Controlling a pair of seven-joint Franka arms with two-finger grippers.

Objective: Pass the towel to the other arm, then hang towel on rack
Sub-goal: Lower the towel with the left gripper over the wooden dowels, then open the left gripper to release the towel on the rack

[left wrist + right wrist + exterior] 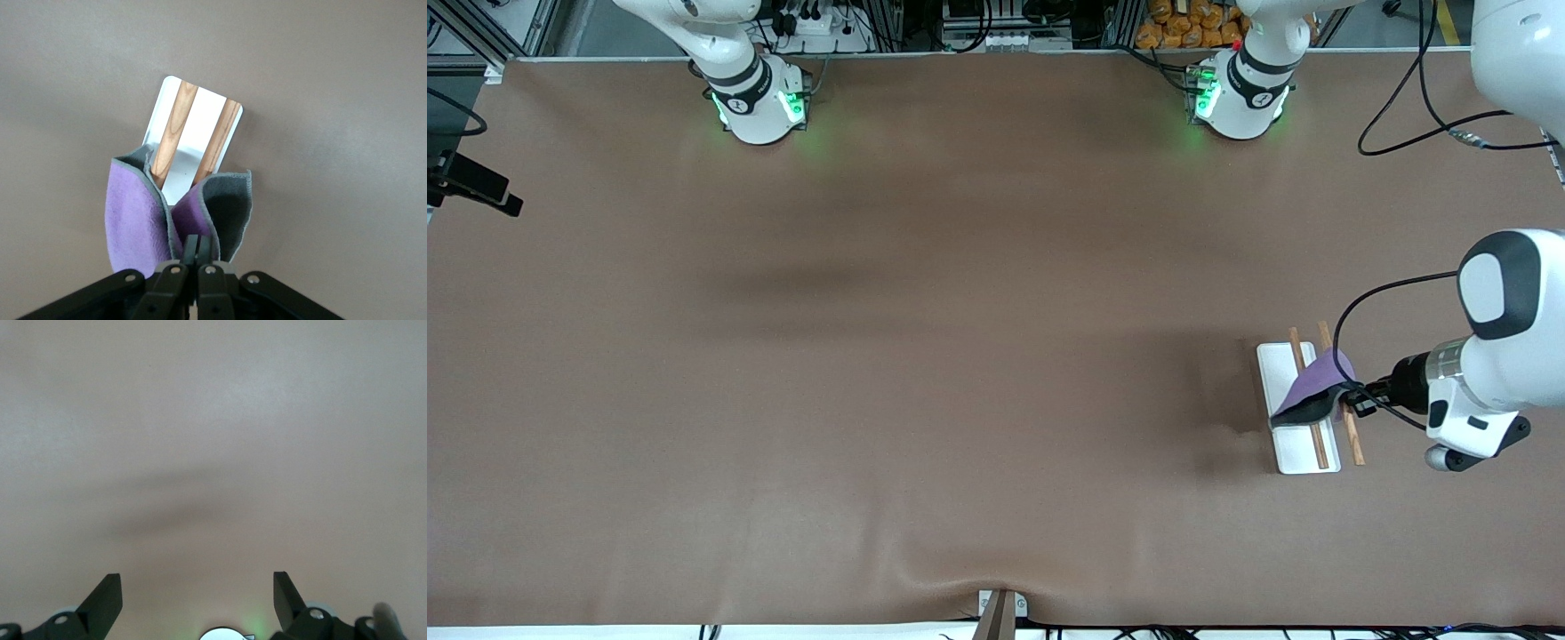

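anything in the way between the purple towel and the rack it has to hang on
Nothing visible does. The left gripper is shut on the small lilac-purple towel with a dark grey reverse and holds it right over the white-based rack with two light-brown wooden rods. The open right gripper waits over bare table.

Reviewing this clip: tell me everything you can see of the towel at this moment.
The small soft lilac-purple towel with a dark grey reverse hangs folded from the shut left gripper, which pinches it at one bunched edge. It droops in two flaps, purple on one, grey showing on the other, with a stitched grey hem. It is over the white base plate rack with two light-brown wooden rods, at the left arm's end of the brown table. It covers part of the rods; whether it rests on them cannot be told.
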